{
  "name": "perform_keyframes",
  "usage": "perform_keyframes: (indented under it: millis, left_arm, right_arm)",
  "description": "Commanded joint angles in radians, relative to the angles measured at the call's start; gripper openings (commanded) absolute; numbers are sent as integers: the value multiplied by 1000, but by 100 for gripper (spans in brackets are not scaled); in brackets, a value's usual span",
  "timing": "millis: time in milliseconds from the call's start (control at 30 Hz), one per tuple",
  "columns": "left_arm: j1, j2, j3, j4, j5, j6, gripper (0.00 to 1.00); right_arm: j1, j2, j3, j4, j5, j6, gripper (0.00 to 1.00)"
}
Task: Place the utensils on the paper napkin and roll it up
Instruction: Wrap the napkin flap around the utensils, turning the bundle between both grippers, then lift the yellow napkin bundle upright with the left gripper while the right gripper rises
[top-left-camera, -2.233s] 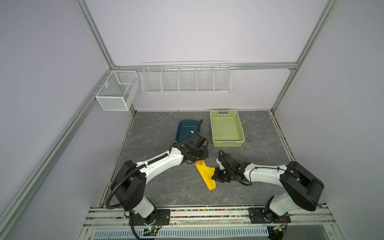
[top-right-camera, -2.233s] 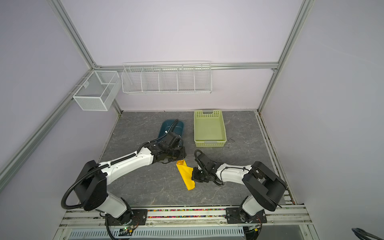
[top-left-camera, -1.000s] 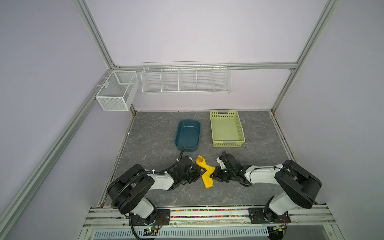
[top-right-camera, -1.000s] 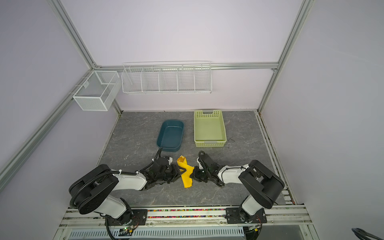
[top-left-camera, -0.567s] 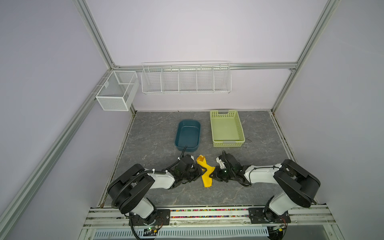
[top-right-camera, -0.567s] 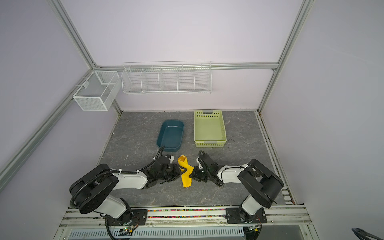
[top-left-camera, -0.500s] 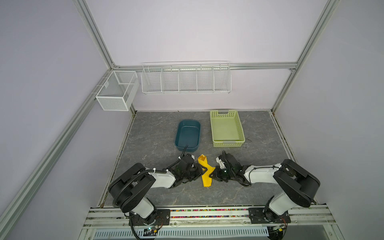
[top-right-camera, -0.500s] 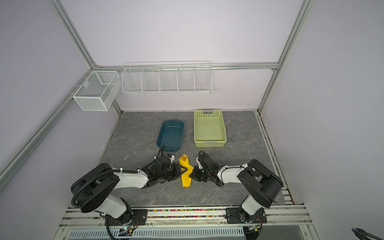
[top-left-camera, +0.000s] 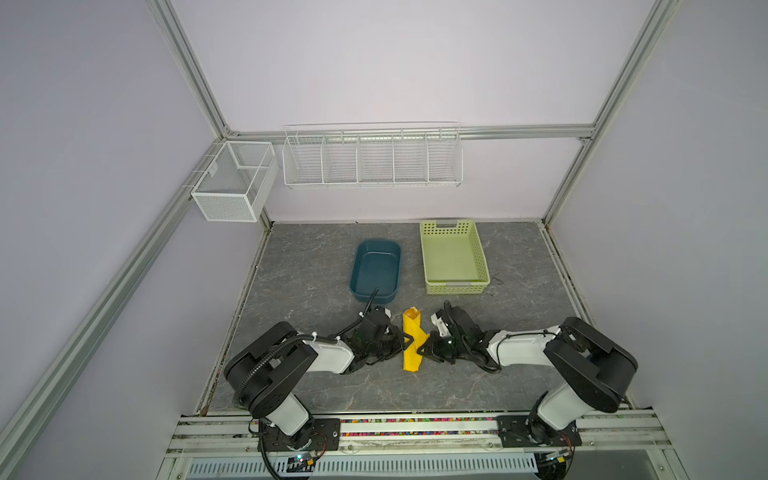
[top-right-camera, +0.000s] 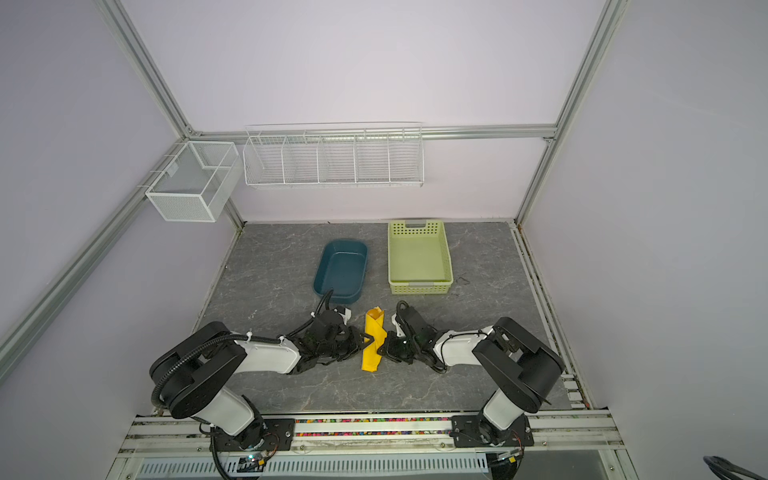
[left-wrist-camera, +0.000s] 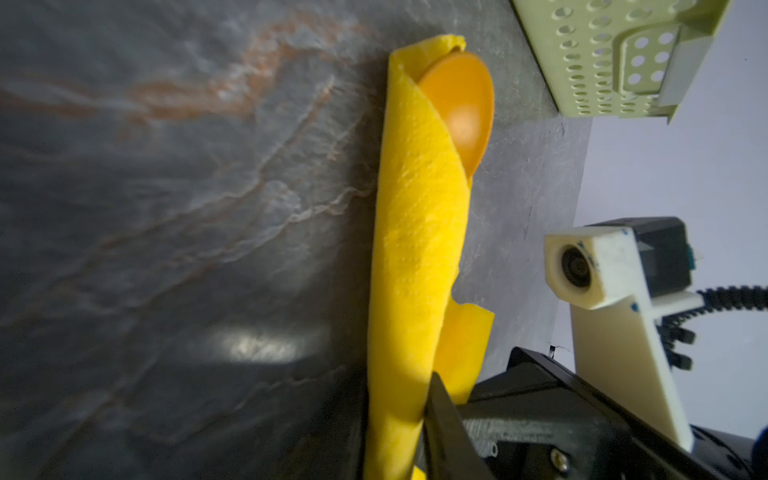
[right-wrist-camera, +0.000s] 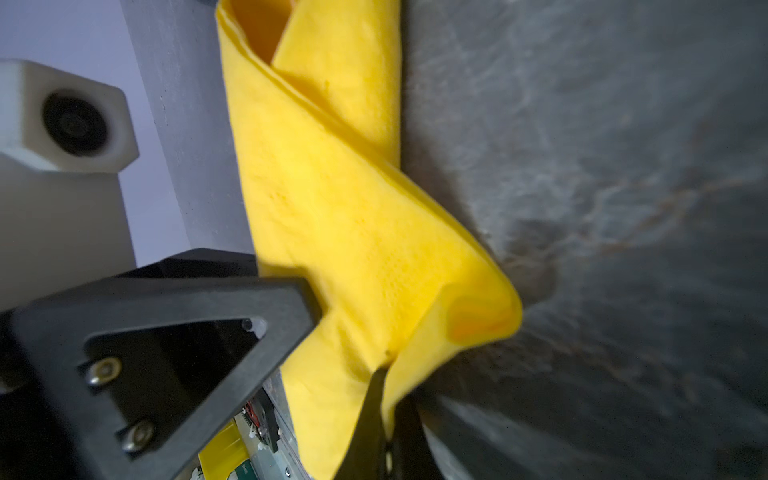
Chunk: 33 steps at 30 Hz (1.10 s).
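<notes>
Farther back on grey marbled tabletop (top-left-camera: 311, 270): dark teal oval plastic tub (top-left-camera: 374, 270) and, right of it, pale green perforated plastic basket (top-left-camera: 453, 257), only bare floors showing inside. On far wall, white wire rack (top-left-camera: 372, 160); on left wall, white mesh box (top-left-camera: 232, 187). Near middle, bright yellow paper napkin (top-left-camera: 411, 328) rolled into a tube lying near-to-far, round orange spoon bowl (left-wrist-camera: 461, 108) peeking from far end. Both arms low, forearms almost flat, meeting at roll. Right gripper (top-left-camera: 423, 348) pinched tight on loose napkin flap. Left gripper (top-left-camera: 402, 338) against roll's left side, jaws narrow; grip or mere touch, cannot tell.
</notes>
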Motion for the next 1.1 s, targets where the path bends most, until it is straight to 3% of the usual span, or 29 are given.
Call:
perform_keyframes:
  millis: [0,167,333,567,867,1067]
  left_arm:
    - [-1,-17,3,-75,-31,14,18]
    - [-1,-40,10,-110,-50,25,14]
    - [-1,-94,23,-174,-77,60,11]
    - [19,-224,70,-301,-137,150,5]
    - [82,-389,197,-363,-123,297,2]
    - [85,-478,301,-332,-99,403,0]
  right_arm:
    - [2,64,-44,-182,71,12,7]
    - [6,42,-28,-197,70,-12,7]
    - [4,-37,5,-300,109,-63,14]
    - [-6,-226,39,-445,168,-117,23]
    - [-28,-524,119,-590,242,-244,32]
    - [-34,-665,182,-542,153,-332,38]
